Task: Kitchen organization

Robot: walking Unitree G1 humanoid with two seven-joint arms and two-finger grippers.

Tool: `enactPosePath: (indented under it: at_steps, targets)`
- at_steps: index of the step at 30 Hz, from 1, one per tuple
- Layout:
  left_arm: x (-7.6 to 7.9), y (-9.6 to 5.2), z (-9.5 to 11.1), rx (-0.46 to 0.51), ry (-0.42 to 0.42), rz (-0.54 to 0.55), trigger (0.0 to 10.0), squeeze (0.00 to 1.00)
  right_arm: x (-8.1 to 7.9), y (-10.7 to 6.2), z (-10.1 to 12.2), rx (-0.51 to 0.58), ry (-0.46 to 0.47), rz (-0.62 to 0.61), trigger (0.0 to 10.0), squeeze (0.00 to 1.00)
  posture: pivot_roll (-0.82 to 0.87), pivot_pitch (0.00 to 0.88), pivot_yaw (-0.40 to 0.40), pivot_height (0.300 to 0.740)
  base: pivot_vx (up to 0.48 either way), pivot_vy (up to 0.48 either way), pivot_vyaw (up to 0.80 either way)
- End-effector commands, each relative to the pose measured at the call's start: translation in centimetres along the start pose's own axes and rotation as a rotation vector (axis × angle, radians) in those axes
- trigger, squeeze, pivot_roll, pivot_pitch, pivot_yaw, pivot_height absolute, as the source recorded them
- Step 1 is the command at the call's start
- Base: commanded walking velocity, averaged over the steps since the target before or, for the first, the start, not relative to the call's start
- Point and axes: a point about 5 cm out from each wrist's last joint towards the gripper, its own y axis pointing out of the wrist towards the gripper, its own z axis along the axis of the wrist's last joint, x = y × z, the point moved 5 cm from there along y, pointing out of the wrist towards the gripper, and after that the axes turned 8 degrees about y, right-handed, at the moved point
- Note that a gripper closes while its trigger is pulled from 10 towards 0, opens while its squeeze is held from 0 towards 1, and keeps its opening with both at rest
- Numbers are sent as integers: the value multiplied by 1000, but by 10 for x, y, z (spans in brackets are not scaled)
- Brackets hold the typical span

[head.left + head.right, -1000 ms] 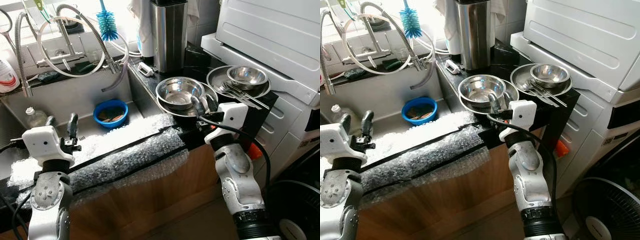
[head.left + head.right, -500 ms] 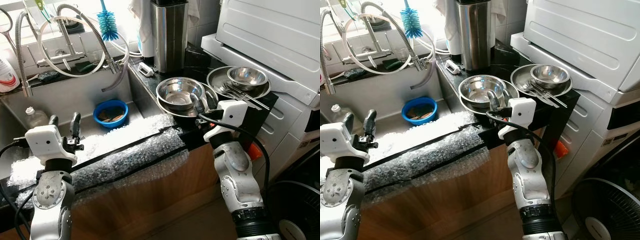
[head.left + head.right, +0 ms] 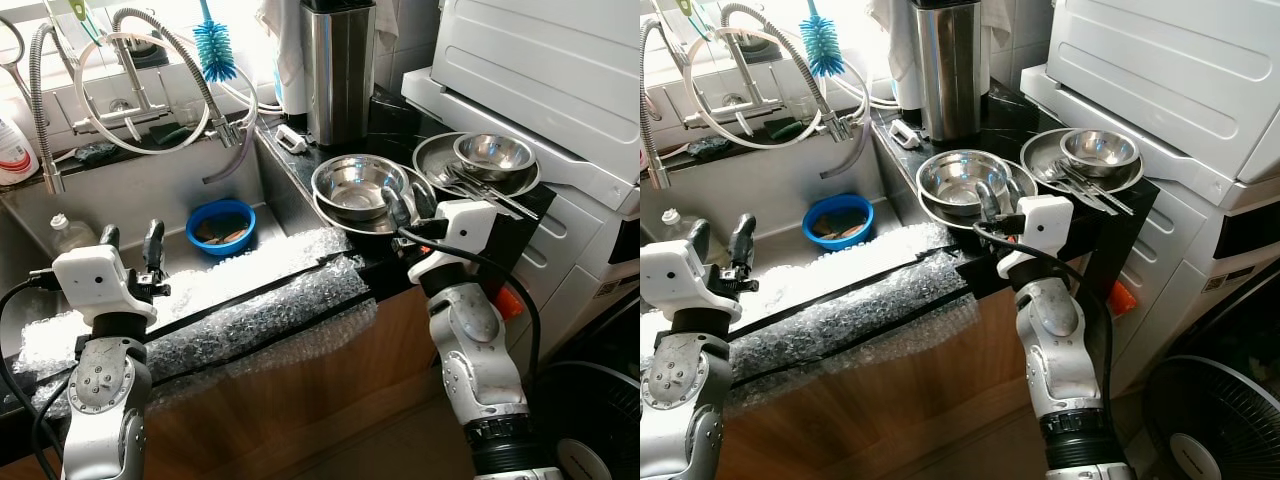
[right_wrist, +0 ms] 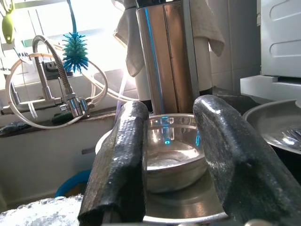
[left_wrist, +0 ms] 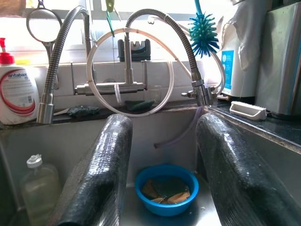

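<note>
A steel bowl (image 3: 358, 185) sits in a steel plate (image 3: 400, 216) on the black counter. My right gripper (image 3: 408, 203) hovers open at that plate's near rim, its fingers pointing at the bowl (image 4: 171, 150). Further right, a second steel bowl (image 3: 493, 155) rests on a plate (image 3: 432, 160) with several pieces of cutlery (image 3: 490, 190). A blue bowl (image 3: 221, 225) holding scraps lies in the sink (image 3: 150, 195). My left gripper (image 3: 131, 237) is open over the sink's near edge, facing the blue bowl (image 5: 166, 188) with nothing between its fingers.
Bubble wrap (image 3: 250, 310) covers the counter's front edge. A coiled faucet (image 3: 140, 60), a blue brush (image 3: 212, 45) and a tall steel canister (image 3: 338, 70) stand behind. A small bottle (image 3: 70, 235) stands in the sink. A white appliance (image 3: 540, 60) sits at right, a fan (image 3: 1210, 420) on the floor.
My left gripper has edged slightly forward and to the right over the sink edge. The right gripper has stayed at the plate's rim.
</note>
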Motion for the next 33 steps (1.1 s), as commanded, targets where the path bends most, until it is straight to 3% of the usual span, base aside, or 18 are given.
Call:
enactPosePath:
  at_steps: [1,15,33]
  targets:
    - [-2,2,2,14,-3,4,10000,0,-4,3,3,7,-4,13,10000,0,-104,0,56,740,270,0,0]
    - [0,4,4,22,-7,2,10000,0,-6,4,3,5,-2,19,10000,0,-104,0,55,740,283,0,0]
    - [-3,4,5,25,3,-1,10000,0,-7,2,9,24,21,-2,10000,0,-107,0,64,740,0,0,0]
